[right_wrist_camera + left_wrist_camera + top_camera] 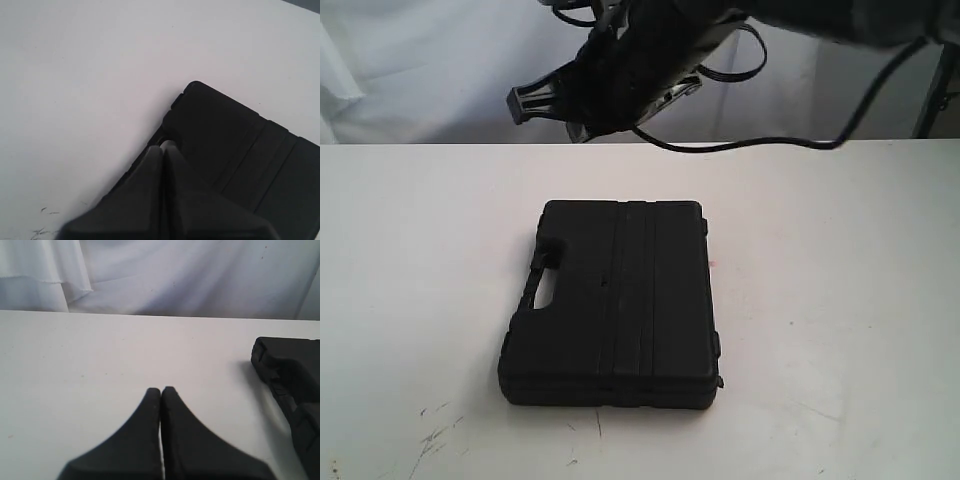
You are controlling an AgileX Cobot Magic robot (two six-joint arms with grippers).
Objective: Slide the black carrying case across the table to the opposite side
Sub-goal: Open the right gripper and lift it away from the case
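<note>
The black carrying case [620,305] lies flat and closed near the middle of the white surface [840,300], its handle [534,280] toward the exterior view's left; dark scuffs [435,432] mark the surface's near-left part.

1. A white draped cloth backdrop [190,275], softly folded, hangs straight ahead of the left end effector [161,390], past the far edge of the large white flat desk [75,365].
2. The desk spreads beneath that end effector; thin dark scuff marks [435,435] fleck its surface.
3. Light is even and diffuse, with faint shadows.
</note>
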